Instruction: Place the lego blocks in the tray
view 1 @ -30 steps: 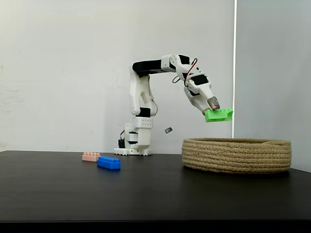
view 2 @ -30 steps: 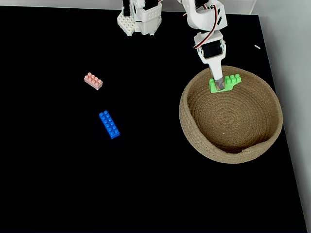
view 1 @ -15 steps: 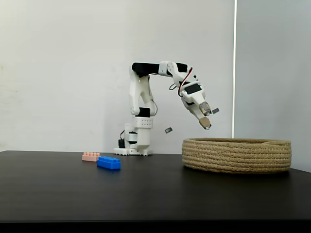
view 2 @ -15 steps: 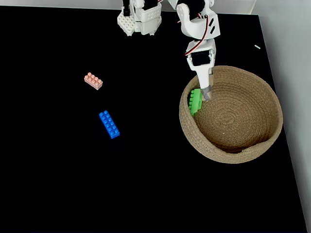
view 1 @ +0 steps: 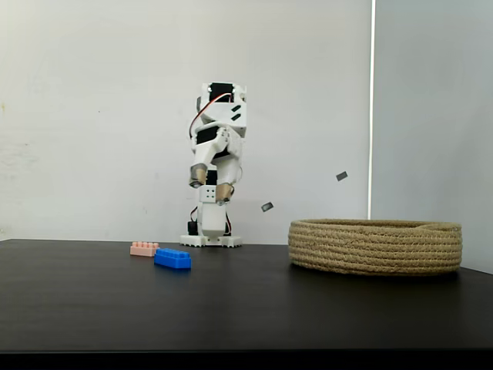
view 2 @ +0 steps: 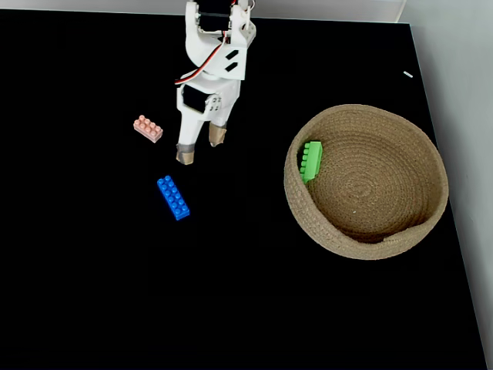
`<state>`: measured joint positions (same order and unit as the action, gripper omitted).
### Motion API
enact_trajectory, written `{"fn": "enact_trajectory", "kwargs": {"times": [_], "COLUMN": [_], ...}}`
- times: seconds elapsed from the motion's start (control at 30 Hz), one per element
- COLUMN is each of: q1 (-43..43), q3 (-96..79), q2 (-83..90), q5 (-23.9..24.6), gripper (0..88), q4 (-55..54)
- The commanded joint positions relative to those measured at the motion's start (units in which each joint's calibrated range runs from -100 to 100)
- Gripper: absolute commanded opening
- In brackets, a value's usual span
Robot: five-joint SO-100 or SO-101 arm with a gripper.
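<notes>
The green lego block (view 2: 311, 160) lies inside the rope tray (view 2: 400, 231), against its left wall. On the black table lie the blue block (view 2: 173, 198) (view 1: 172, 259) and the pale pink block (view 2: 148, 129) (view 1: 144, 249). My gripper (view 2: 200, 147) (view 1: 211, 183) hangs open and empty above the table, just up and right of the blue block and right of the pink one in the view from above. From the side, the tray (view 1: 375, 246) stands at the right and its rim hides the green block.
The arm's white base (view 1: 210, 231) stands at the back of the table. The table's right edge (view 2: 454, 231) runs close to the tray. A small white scrap (view 2: 407, 75) lies at the far right corner.
The green block dropped from the gripper into the tray. The arm then swung left, away from the tray, and now hangs open beside the blue and pink blocks.
</notes>
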<state>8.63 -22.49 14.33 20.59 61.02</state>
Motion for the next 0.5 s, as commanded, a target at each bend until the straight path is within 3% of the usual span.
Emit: {"fn": "enact_trajectory", "kwargs": {"times": [0.0, 0.3, 0.47], "q1": [3.9, 6.9, 8.4], "q3": [1.3, 7.1, 19.3], "q2": [-2.2, -12.4, -22.8], "q5": [0.7, 0.3, -0.1], "gripper": [26.9, 28.8, 29.4], "q4": [0.5, -7.6, -3.9]}}
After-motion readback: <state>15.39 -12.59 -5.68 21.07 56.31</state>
